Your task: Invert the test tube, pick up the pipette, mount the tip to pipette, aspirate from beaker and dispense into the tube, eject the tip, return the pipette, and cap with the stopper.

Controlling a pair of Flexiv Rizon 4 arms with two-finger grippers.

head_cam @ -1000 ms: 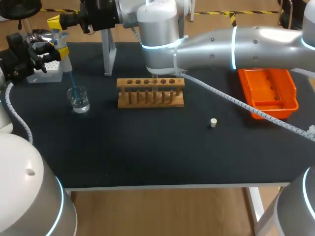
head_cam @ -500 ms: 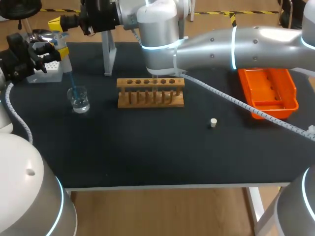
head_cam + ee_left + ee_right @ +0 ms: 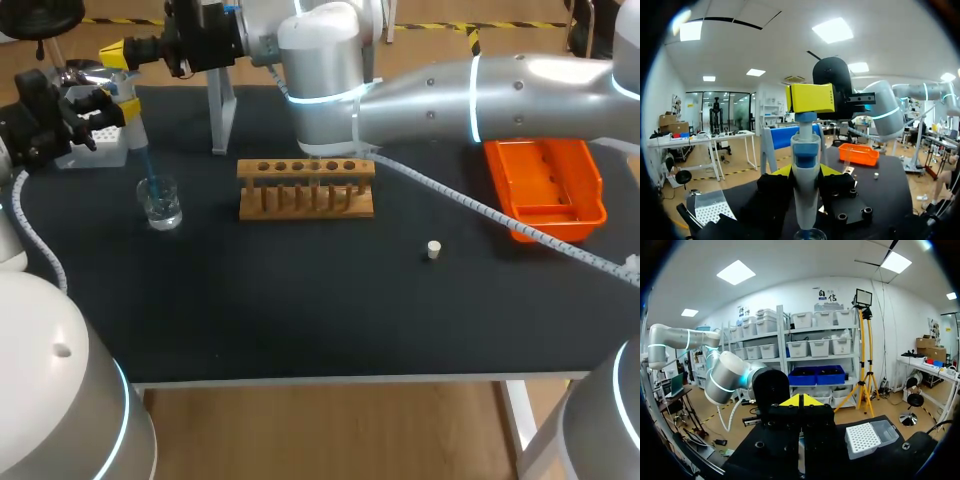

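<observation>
Two grippers on one pipette, over the 10 o'clock corner of table in head view. Left gripper pinching pipette barrel from both sides, barrel upright, long axis vertical. Blue tip mounted, running down into beaker; beaker directly under left gripper, clear liquid inside. Right gripper in from right side, across past middle, yellow tips pressed together with nothing between them, on or just over plunger head; contact too close to call.

Looks like aspirate step, plunger work. Hinges on one line: plunger head, barrel, tip and beaker stacked on same vertical, right tips at upper end of it. Calls for press or release straight down that line, no sideways push; otherwise risks dragging tip against glass. Left arm nearer beaker, and carrier of pipette.

Next target by task: test tube in wooden rack, 3 o'clock of beaker, well apart; tube itself hard to pick out among pegs. Stopper loose on table, 4 o'clock of rack, untouched
</observation>
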